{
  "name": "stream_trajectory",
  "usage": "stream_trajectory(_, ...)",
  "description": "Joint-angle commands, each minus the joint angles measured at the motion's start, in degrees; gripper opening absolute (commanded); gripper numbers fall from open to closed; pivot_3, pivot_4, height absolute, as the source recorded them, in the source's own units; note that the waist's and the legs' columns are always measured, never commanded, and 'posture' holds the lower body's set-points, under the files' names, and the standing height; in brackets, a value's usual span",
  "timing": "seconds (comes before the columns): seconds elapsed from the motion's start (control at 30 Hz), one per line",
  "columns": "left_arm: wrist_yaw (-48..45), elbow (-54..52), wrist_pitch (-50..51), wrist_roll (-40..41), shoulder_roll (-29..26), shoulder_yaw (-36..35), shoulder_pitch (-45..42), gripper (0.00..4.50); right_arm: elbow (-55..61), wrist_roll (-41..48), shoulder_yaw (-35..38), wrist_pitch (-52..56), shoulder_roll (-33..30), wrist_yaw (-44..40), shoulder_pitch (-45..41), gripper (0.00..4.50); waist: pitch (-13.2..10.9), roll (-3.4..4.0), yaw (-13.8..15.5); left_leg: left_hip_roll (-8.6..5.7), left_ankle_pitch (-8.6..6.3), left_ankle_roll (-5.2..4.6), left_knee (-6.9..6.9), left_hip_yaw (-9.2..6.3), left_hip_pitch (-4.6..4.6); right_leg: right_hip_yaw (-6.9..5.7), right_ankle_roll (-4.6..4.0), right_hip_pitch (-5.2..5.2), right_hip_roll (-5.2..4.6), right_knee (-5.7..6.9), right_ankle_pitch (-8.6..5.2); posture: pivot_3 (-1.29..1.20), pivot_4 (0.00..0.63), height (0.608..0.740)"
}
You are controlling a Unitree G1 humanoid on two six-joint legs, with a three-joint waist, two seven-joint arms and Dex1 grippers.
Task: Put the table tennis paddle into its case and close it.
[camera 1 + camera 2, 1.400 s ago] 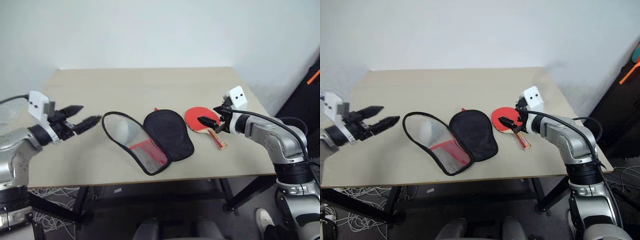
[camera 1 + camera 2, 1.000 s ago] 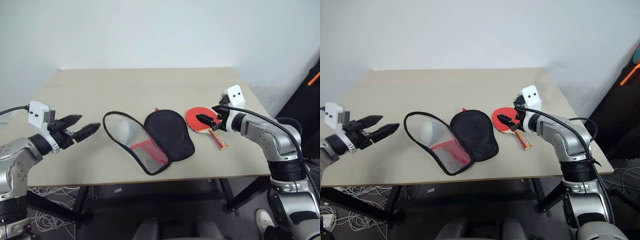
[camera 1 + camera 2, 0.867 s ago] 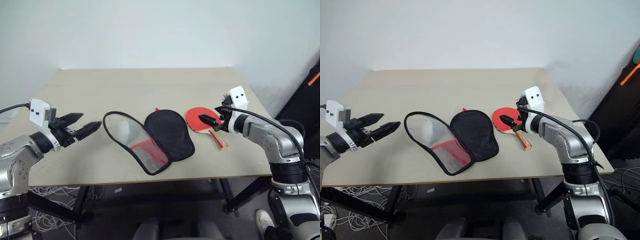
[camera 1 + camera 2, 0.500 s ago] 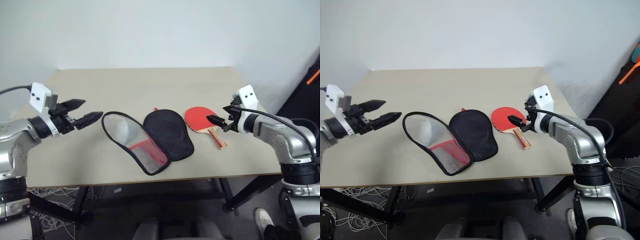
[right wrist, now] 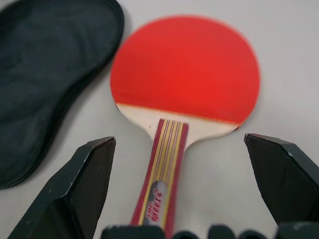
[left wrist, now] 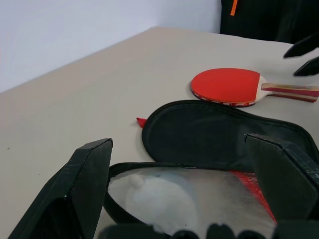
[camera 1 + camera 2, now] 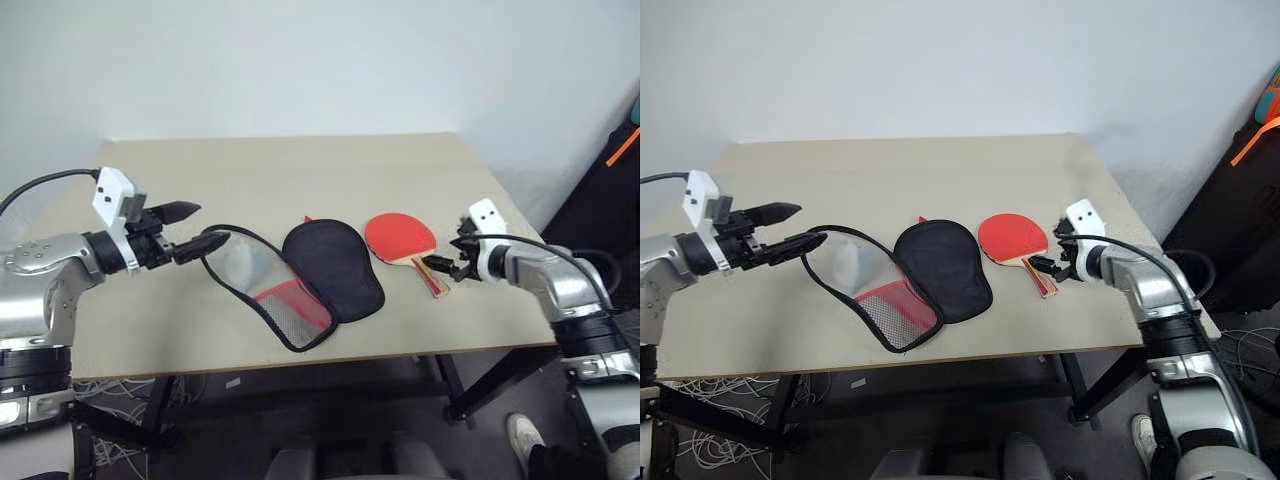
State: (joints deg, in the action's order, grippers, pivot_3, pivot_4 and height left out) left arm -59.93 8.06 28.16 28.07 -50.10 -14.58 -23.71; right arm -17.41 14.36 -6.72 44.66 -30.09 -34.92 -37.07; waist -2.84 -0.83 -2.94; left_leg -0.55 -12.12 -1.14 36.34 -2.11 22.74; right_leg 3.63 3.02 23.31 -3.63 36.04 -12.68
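Table tennis paddle [image 7: 403, 238]: round red rubber face, pale wooden neck, short handle striped red and pale with small red print. Lying flat, face up, right of centre; handle pointing toward the near right. Just beside the right edge of the case, a narrow gap between them.

Case [image 7: 290, 280]: soft paddle-shaped pouch, unzipped and spread open flat. Two halves joined near the middle. Right half showing plain black lining, rounded end toward the far side. Left half rimmed with black trim, showing pale grey lining at the rounded far-left end, a red panel and mesh toward the near end. Small red tab protruding at the far edge.
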Motion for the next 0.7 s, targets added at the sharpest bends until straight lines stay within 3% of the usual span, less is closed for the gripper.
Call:
stream_trajectory(0.03, 0.1, -0.8, -0.1, 0.4, 0.0, -0.2, -2.9, 4.48, -2.7, -1.5, 2.1, -0.4, 3.0, 4.5, -2.7, 4.5, 0.0, 0.0, 0.0, 0.0, 0.0, 0.0, 0.01, 0.0, 0.0, 0.0, 0.0, 0.0, 0.0, 0.0, 0.0, 0.0, 0.0, 0.739)
stream_trajectory(0.43, -0.4, -1.2, 0.1, 0.5, 0.8, 0.0, -2.7, 4.48, -10.2, -4.8, 3.1, -1.7, 9.6, 11.2, -3.3, 4.5, 0.0, -0.01, -0.1, -0.01, 0.0, 0.0, 0.02, -0.01, -0.02, 0.05, 0.01, -0.01, 0.04, 0.05, 0.01, 0.0, 0.0, 0.739)
stream_trajectory(0.53, -0.1, -1.8, 0.0, 0.6, 1.2, -0.3, -1.9, 4.5, -11.2, -5.1, 3.6, -1.7, 10.1, 12.4, -3.4, 3.88, 0.0, -0.03, -0.1, 0.0, 0.0, 0.0, 0.03, -0.01, -0.06, 0.06, 0.01, -0.05, 0.05, 0.07, 0.01, 0.0, 0.0, 0.739)
stream_trajectory(0.7, 0.5, -2.7, 0.0, 0.7, 1.6, -0.9, -0.8, 4.5, -12.0, -5.6, 5.0, -1.6, 11.6, 14.6, -3.8, 2.13, 0.0, -0.05, -0.2, 0.12, 0.0, 0.01, 0.05, 0.02, -0.12, 0.13, -0.02, -0.07, 0.18, 0.11, 0.02, 0.0, 0.0, 0.739)
